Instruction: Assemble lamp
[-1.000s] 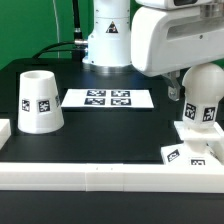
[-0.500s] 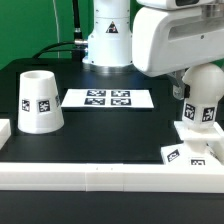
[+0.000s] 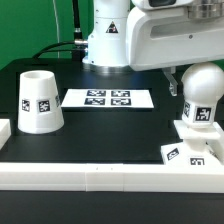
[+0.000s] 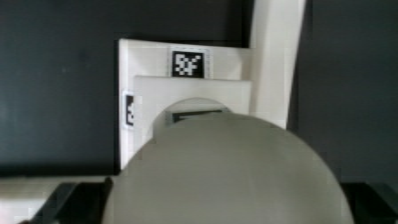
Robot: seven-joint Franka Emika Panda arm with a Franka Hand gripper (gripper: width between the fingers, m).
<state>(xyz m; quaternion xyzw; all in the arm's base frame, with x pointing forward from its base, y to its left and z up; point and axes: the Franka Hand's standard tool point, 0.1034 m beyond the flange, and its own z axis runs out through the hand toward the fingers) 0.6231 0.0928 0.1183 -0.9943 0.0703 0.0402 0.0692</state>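
Holding the bulb (image 3: 201,93) over the base (image 3: 196,135), my gripper (image 4: 217,203) has both fingers clamped on it. I see the shade (image 3: 39,101) well apart.

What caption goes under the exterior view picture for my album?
White ball-shaped plastic bulb sits atop the low white base; tapered white cup-like shade stands apart.
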